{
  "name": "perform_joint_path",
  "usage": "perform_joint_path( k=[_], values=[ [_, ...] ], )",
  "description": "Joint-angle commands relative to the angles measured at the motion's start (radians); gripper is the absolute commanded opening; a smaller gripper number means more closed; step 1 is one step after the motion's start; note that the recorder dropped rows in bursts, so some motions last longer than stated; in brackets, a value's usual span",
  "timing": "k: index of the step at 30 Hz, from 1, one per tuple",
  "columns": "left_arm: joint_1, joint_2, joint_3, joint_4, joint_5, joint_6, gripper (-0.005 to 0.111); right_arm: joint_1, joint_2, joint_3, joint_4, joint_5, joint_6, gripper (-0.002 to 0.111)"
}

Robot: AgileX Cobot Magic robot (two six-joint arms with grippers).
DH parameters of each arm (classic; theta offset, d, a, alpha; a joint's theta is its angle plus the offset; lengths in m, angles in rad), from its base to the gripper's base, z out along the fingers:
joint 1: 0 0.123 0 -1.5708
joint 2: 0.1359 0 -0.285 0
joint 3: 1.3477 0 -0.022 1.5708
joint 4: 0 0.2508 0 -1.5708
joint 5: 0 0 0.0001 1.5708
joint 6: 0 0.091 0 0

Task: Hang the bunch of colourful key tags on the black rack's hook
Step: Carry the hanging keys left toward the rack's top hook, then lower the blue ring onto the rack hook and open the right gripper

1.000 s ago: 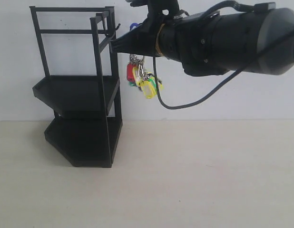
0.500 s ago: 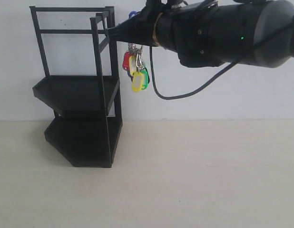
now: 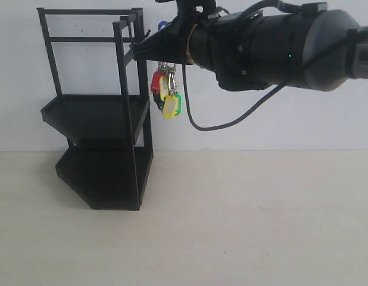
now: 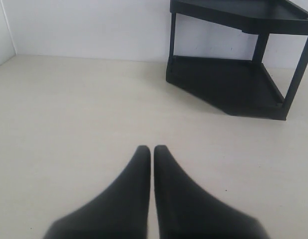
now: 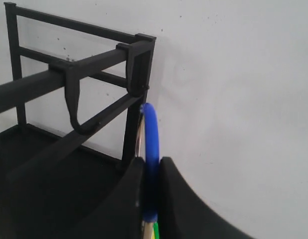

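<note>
The black rack (image 3: 94, 113) stands at the left against the white wall. The hook (image 3: 147, 33) sticks out from its top right corner post. My right gripper (image 3: 142, 50) reaches in from the right and is level with the rack's top bars, its tips close to that post. It is shut on the blue loop (image 5: 151, 134) of the colourful key tag bunch (image 3: 164, 94). The red, yellow and green tags hang below the fingers, beside the post. The loop's top (image 3: 162, 25) shows just right of the hook. My left gripper (image 4: 152, 148) is shut and empty, low over the table.
The white wall stands close behind the rack. A black cable (image 3: 199, 122) droops under the right arm. The rack's lower shelves (image 4: 229, 84) show ahead of the left gripper. Pale tabletop (image 3: 231, 220) spreads in front of and to the right of the rack.
My right gripper has carried the key tag bunch leftward, up to the rack's top corner post. The tags have swung in closer to the post. The rack has not moved.
</note>
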State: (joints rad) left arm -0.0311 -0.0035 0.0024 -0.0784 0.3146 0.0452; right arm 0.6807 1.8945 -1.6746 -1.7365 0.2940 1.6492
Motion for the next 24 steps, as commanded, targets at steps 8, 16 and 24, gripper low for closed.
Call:
perform_joint_path(
  k=[8,16,24],
  values=[
    [0.003,0.004,-0.002,-0.007,-0.007,0.000,0.004,-0.001,-0.008,-0.013,-0.008,-0.071,-0.026,0.000],
    [0.003,0.004,-0.002,-0.007,-0.007,0.000,0.004,-0.001,-0.008,-0.013,-0.008,-0.060,-0.026,0.000],
    [0.003,0.004,-0.002,-0.007,-0.007,0.000,0.004,-0.001,-0.008,-0.013,-0.008,-0.049,-0.027,0.000]
  ],
)
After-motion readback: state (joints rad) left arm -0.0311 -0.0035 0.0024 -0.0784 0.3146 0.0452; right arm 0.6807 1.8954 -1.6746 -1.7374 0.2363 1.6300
